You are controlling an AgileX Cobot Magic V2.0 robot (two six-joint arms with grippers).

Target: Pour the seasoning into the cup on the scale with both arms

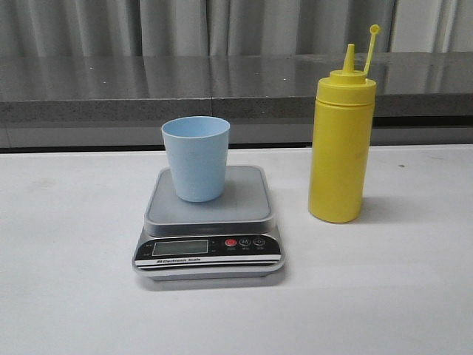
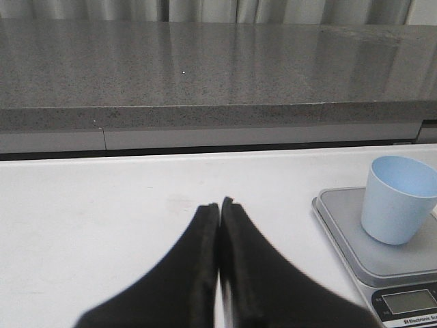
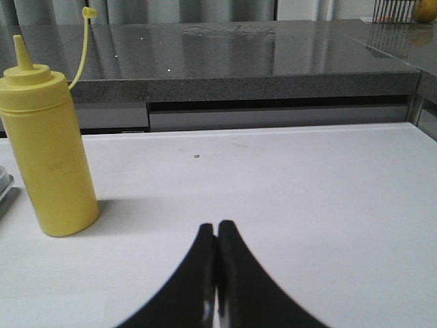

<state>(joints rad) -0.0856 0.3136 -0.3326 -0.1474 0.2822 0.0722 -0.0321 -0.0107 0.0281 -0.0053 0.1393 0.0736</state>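
Nearest the front camera sits the scale [image 1: 209, 237], its black panel and display facing forward on the white counter [image 1: 66, 296], with the light blue cup [image 1: 196, 157] standing upright on the left part of its grey platform. To the right of the scale, apart from it, stands the yellow seasoning bottle [image 1: 340, 148], upright, its tethered cap hanging free so the nozzle is uncovered. Neither arm shows in the front view; each wrist view shows its jaws pressed together and holding nothing, the left gripper [image 2: 219, 205] left of the scale, the right gripper [image 3: 216, 227] right of the bottle. By my judgement the cup is placed, and grasping, lifting and pouring are all done.
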